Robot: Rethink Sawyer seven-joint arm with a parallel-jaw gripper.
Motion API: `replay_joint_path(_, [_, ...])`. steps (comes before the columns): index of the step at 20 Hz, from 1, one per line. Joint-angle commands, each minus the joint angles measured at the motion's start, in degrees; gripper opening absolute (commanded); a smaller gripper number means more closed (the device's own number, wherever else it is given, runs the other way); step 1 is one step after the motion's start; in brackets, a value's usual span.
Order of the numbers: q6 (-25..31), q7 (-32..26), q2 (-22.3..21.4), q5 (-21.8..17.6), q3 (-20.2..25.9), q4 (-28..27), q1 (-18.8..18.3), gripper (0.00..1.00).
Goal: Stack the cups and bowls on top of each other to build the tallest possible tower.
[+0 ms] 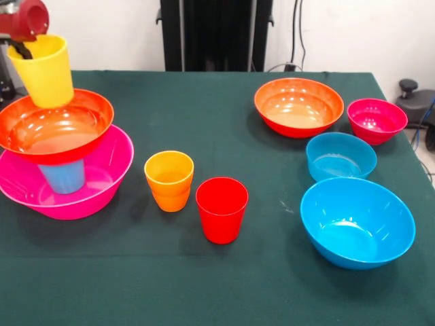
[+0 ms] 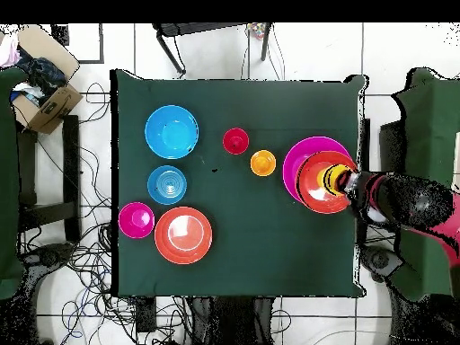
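Note:
The tower stands at the left of the front view. A large pink bowl (image 1: 81, 197) holds a light blue cup (image 1: 62, 176), and an orange-red bowl (image 1: 58, 129) rests on that cup. A yellow cup (image 1: 46, 75), slightly tilted, hangs over the orange-red bowl. My gripper (image 1: 22, 47) is closed on the yellow cup's rim. Loose on the cloth are an orange cup (image 1: 169, 180), a red cup (image 1: 221, 209), a second orange-red bowl (image 1: 299, 106), a small magenta bowl (image 1: 376, 120), a small blue bowl (image 1: 340, 156) and a large blue bowl (image 1: 357, 223).
The dark green table (image 1: 217, 292) fills part of both views. From overhead, the arm (image 2: 400, 202) reaches over the table's right edge to the tower (image 2: 314, 184). A cardboard box (image 2: 40, 94) and cables lie on the floor beyond the left edge.

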Motion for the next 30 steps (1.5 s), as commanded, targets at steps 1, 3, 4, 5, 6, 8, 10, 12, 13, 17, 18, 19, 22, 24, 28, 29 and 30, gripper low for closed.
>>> replay_joint_path(1, [-1.02,-16.33,4.61,-6.79,3.37,-2.91,1.08,0.0])
replay_joint_path(3, [-1.2,-16.32,5.26,-8.16,3.21,-3.47,0.99,0.0])
replay_joint_path(4, [-1.13,-16.38,5.63,-9.02,3.0,-3.99,1.02,0.0])
replay_joint_path(5, [-0.79,-16.51,5.81,-9.51,3.08,-4.21,0.83,0.0])
replay_joint_path(6, [-0.46,-16.65,5.99,-10.0,3.17,-4.44,0.64,0.0])
replay_joint_path(8, [-0.31,-16.54,5.9,-10.55,3.24,-4.33,0.31,0.0])
replay_joint_path(10, [-0.25,-16.5,5.85,-11.22,3.46,-4.24,0.01,0.0])
replay_joint_path(12, [-0.28,-16.28,5.44,-12.43,3.2,-4.5,0.13,0.0])
replay_joint_path(13, [-0.22,-16.29,5.41,-12.9,3.26,-4.74,0.11,0.0])
replay_joint_path(17, [0.12,-15.6,5.27,-13.95,3.18,-5.03,0.04,0.0])
replay_joint_path(18, [0.09,-15.3,5.22,-14.09,3.21,-4.92,-0.07,0.0])
replay_joint_path(19, [-0.01,-15.23,5.17,-14.24,3.28,-4.79,-0.19,0.0])
replay_joint_path(22, [-0.32,-15.09,4.82,-14.64,3.55,-4.17,-0.6,0.0])
replay_joint_path(24, [-0.37,-14.97,4.63,-14.79,3.64,-3.94,-0.59,0.0])
replay_joint_path(28, [-0.68,-14.55,4.67,-15.03,3.69,-3.88,-0.42,0.0])
replay_joint_path(29, [-0.87,-14.63,4.79,-15.06,3.79,-3.94,-0.48,0.0])
replay_joint_path(30, [-1.05,-14.7,4.91,-15.09,3.89,-4.01,-0.55,0.0])
